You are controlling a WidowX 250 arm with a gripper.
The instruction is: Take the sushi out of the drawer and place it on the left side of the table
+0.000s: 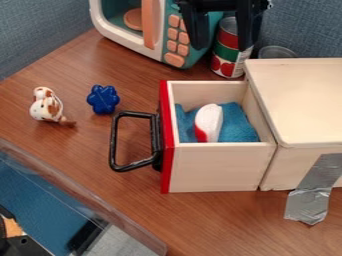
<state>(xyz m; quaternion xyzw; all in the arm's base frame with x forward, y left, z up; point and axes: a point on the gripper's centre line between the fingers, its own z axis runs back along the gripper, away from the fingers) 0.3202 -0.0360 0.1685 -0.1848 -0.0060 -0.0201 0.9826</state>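
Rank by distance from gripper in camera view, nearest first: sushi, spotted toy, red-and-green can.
1. Red-and-green can: upper right, by the gripper.
2. Sushi: on blue cloth in the open drawer.
3. Spotted toy: far left.

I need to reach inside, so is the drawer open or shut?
Open: the drawer juts out, showing the sushi inside.

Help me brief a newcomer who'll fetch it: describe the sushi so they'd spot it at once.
Find the pale wooden box on the brown table; its open drawer has a red front and a black handle. Inside, on blue cloth, lies the sushi, a rounded piece. Its white body with a red patch sets it apart from the cloth.
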